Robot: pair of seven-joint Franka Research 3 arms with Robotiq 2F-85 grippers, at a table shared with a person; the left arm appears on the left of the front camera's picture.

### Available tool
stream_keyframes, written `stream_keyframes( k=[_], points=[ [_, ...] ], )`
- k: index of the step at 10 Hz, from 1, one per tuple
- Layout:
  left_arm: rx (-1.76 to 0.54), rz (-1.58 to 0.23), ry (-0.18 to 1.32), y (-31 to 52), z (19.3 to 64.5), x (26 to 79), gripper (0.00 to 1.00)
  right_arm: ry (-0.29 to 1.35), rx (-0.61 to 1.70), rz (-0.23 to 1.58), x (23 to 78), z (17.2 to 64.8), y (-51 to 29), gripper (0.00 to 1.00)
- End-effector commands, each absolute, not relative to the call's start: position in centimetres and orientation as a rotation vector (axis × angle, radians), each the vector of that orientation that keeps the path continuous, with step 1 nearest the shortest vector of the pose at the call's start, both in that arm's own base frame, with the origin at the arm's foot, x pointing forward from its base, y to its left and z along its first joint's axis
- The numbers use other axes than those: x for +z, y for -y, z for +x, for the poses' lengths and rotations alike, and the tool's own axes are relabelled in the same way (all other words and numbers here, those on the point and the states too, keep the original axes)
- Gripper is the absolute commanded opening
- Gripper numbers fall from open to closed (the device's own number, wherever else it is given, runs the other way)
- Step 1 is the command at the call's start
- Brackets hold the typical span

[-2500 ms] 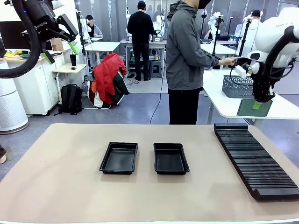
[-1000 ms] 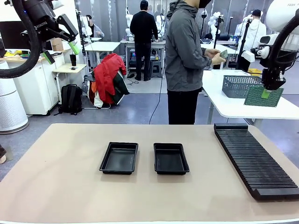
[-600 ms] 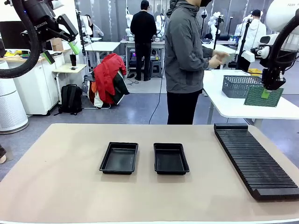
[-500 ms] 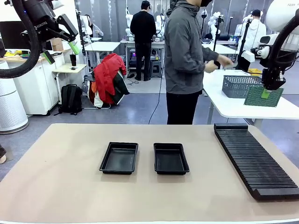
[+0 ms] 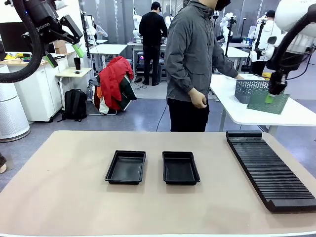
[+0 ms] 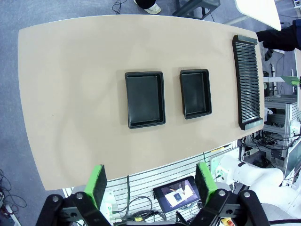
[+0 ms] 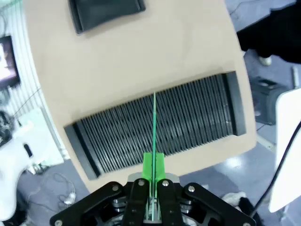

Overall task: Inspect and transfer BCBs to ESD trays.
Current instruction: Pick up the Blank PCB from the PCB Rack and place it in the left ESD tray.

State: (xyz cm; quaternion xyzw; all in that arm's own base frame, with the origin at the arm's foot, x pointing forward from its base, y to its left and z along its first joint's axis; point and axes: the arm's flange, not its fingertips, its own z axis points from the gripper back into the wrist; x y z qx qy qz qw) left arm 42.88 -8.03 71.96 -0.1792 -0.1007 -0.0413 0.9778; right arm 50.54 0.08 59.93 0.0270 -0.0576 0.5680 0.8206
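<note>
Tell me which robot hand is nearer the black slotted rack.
Right. The right hand, shut on a BCB, hangs high above the rack; the left hand, open, is raised high, far off to the left.

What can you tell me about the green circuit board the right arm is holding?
The BCB is a thin, flat green rectangle, held in the air above the right side of the table, touching nothing else. The right gripper has its jaws shut on it from above; it hangs slightly tilted, broad face toward the front camera. The right wrist view shows it edge-on, a thin line over the black slotted rack.
</note>
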Motion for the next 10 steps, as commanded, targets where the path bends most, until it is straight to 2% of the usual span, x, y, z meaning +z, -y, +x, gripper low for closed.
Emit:
stream_keyframes(
  k=[1,6,10],
  points=[
    [-0.081,-0.357,0.207,7.9,42.9,71.9,1.00,0.119,1.068,0.108,59.7,50.8,-2.4,0.03],
    [-0.081,-0.357,0.207,7.9,42.9,71.9,1.00,0.162,0.778,0.306,57.0,47.5,-7.7,0.03],
    [-0.081,-0.357,0.207,7.9,42.9,71.9,1.00,0.234,0.529,0.515,52.1,45.0,-13.7,0.03]
  ],
)
